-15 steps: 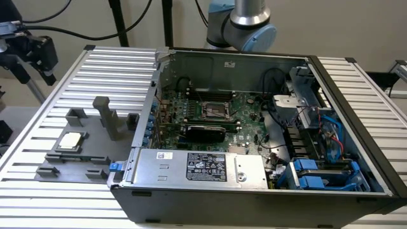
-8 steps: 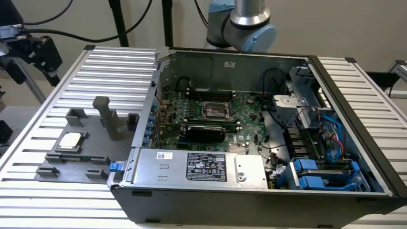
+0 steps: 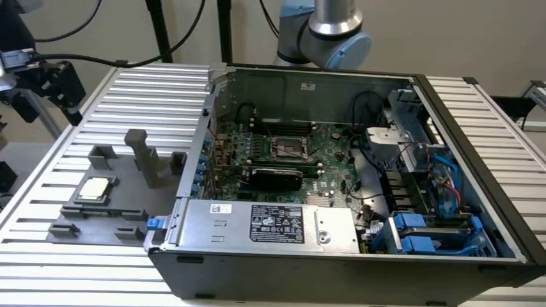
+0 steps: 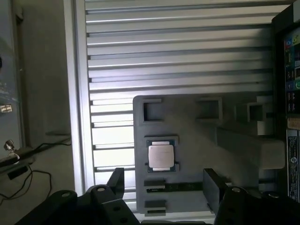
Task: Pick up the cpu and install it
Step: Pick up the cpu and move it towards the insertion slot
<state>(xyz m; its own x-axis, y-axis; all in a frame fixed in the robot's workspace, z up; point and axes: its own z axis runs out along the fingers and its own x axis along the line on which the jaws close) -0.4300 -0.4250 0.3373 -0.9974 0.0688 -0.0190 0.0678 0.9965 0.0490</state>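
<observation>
The cpu [image 3: 94, 186] is a small silvery square chip with a tan rim, lying flat in a recess of the grey fixture plate [image 3: 81, 220] at the exterior view's left. My gripper [image 3: 64, 96] hangs high above the ribbed table, well apart from the chip and nearer that view's left edge. In the wrist view the cpu [image 4: 159, 155] lies in its recess, and my gripper [image 4: 164, 180] stands open with nothing between its two black fingers [image 4: 117, 180]. The black metal-framed socket [image 3: 290, 148] sits on the motherboard inside the open computer case.
The open computer case [image 3: 477, 160] fills the middle and right of the exterior view, with a silver power supply [image 3: 268, 224] at its front. Grey upright fixture blocks [image 3: 145, 157] stand beside the chip. The ribbed aluminium table [image 3: 145, 96] runs under everything.
</observation>
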